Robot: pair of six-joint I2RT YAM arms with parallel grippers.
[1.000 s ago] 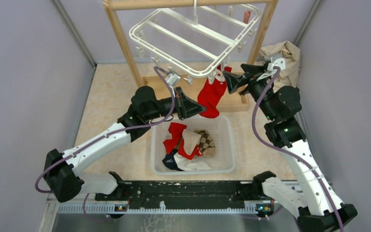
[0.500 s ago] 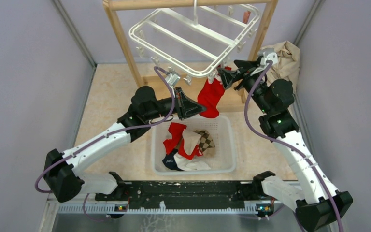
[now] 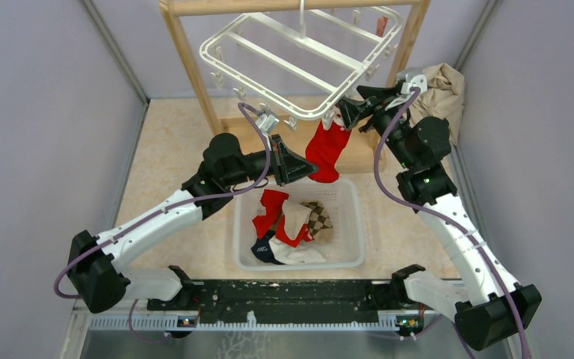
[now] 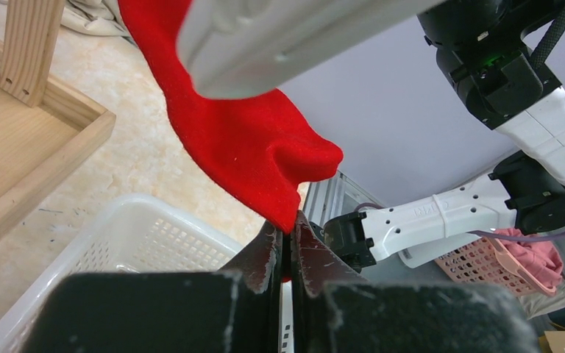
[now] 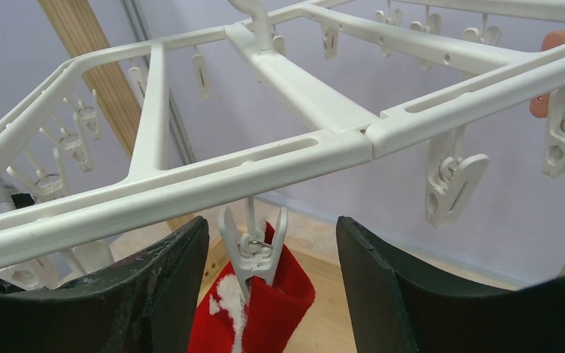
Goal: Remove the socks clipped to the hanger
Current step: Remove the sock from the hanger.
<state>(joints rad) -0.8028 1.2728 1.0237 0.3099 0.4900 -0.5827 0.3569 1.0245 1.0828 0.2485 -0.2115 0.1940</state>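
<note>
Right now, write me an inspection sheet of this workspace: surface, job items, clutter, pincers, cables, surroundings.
Surface: beige speckled tabletop, white basket on it near the arms.
Job's things: one red sock hangs from a clip on the white hanger; other socks lie in the basket.
Clutter: crumpled beige cloth at the far right corner.
Grippers: left pincer shut on the red sock's lower tip; right pincer open, fingers either side of the clip.
Cables: a purple cable loops along each arm.
Surroundings: wooden frame carrying the hanger; plain lilac walls.
</note>
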